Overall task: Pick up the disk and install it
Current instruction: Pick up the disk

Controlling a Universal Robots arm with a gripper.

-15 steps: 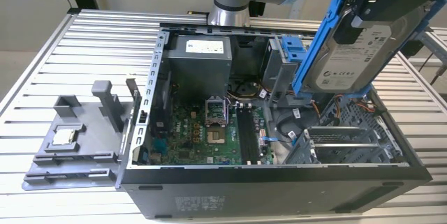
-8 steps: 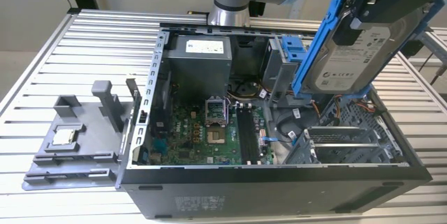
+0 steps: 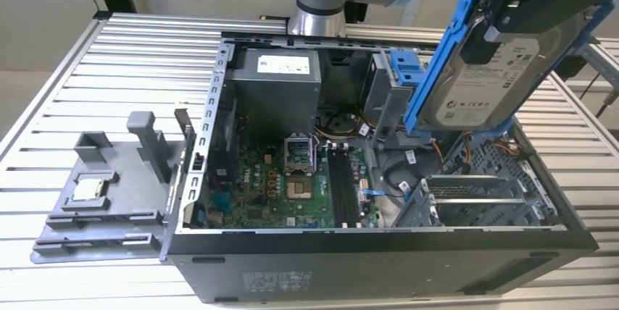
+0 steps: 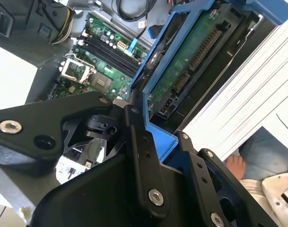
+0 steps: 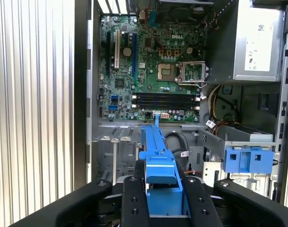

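You've got the disk (image 3: 480,82) pinched at its upper end by the gripper (image 3: 512,24), jaws clamped on the blue bracket. It hangs above the open computer case (image 3: 387,246), at the exterior view's right, with its long axis steeply tilted and its lower end toward the metal bay (image 3: 464,198). The case holds the motherboard (image 3: 290,179) and power supply (image 3: 275,71). No drive is seated in the bay.

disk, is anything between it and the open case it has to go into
Nothing visible blocks it. The gripper is shut on the disk, holding it tilted above the open computer case. Loose cables lie inside the case, below the disk.
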